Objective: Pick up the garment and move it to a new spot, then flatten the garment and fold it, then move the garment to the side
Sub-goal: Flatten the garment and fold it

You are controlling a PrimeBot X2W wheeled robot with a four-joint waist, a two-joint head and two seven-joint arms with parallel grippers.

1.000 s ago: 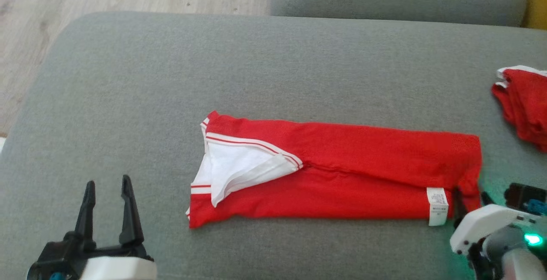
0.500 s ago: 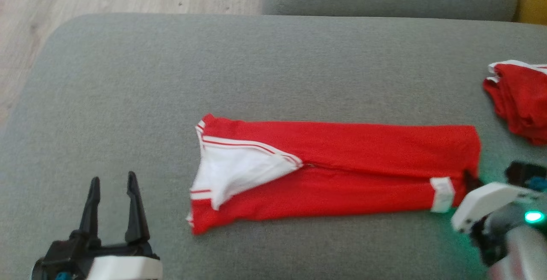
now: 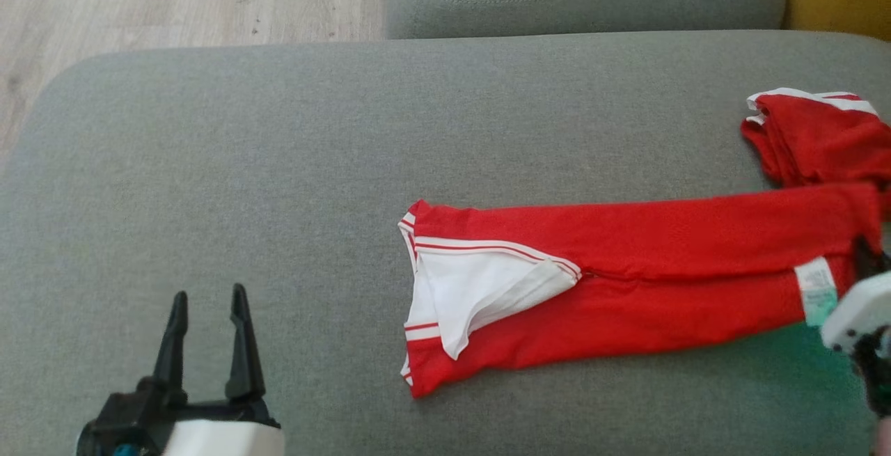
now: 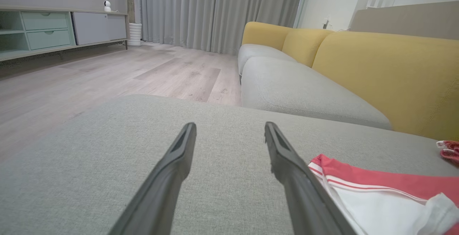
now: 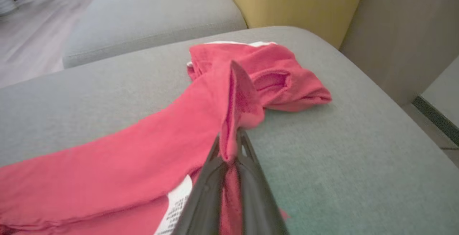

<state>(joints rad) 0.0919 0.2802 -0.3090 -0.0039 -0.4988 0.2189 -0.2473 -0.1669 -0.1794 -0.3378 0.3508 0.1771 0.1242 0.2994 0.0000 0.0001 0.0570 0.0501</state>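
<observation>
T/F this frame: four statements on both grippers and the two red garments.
1. The right gripper is shut on the folded red garment with white collar. True.
2. The left gripper grips the collar end. False: it is open, apart from the garment, over the grey fabric cushion.
3. A crumpled second red garment lies beside the held end. True.
4. The collar end is lifted. False: it lies on the cushion.

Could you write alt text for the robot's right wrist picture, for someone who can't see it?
The right gripper, shut, pinches a raised edge of a long folded red garment lying on a grey cushion. Another crumpled red garment lies just beyond it.
</observation>
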